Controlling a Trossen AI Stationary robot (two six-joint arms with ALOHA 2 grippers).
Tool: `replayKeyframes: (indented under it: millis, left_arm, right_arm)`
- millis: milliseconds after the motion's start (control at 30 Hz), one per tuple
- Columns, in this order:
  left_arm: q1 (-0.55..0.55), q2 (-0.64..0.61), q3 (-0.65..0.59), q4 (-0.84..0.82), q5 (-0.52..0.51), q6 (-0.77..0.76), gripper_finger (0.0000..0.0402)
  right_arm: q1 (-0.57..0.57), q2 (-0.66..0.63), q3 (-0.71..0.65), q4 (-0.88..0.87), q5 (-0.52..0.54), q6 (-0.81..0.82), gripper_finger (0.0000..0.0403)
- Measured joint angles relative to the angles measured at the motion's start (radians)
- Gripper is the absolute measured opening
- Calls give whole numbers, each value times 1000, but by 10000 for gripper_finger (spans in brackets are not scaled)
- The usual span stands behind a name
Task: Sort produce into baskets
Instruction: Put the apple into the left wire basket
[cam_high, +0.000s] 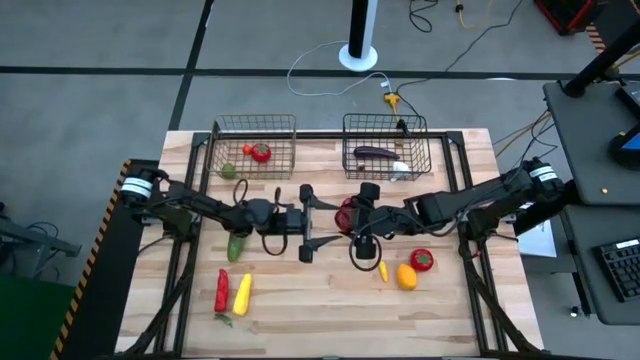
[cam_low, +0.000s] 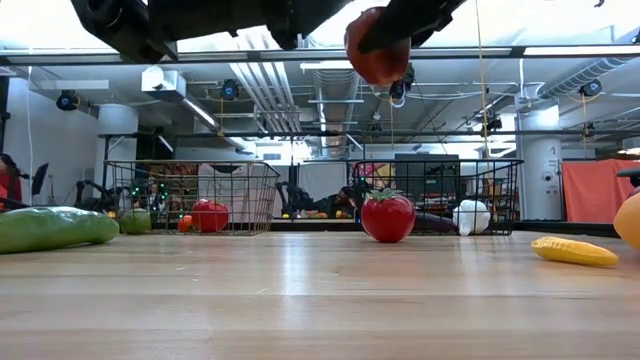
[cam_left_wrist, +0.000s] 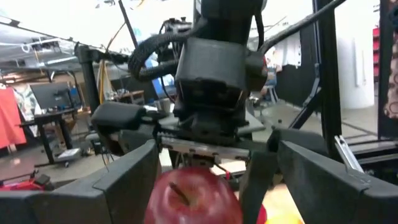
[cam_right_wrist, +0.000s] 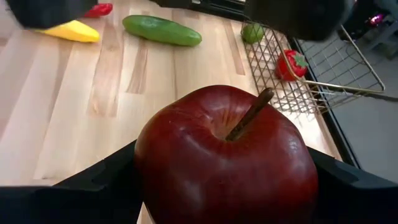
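Glossy dark-red skin on the apple (cam_right_wrist: 227, 162), smooth as moulded plastic, with a matt brown stem. Pale wood tabletop (cam_high: 320, 290), planked, satin sheen, fine grain visible. Thin dark wire grid on both baskets (cam_high: 255, 150), metal by the look. Matt black plastic on the right gripper (cam_right_wrist: 227, 186) fingers. Shiny waxy green on the cucumber (cam_right_wrist: 161, 30), upper centre of the right wrist frame.

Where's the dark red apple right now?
The dark red apple is held off the table in the right end effector, mid-table, facing the left end effector.
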Motion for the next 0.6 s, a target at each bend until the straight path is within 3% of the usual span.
replayKeyframes:
  millis: [600]
  left_arm:
    - [47, 105, 62, -15, -3, -60, 309]
  right_arm:
    - [0, 0, 0, -3, 0, 0, 297]
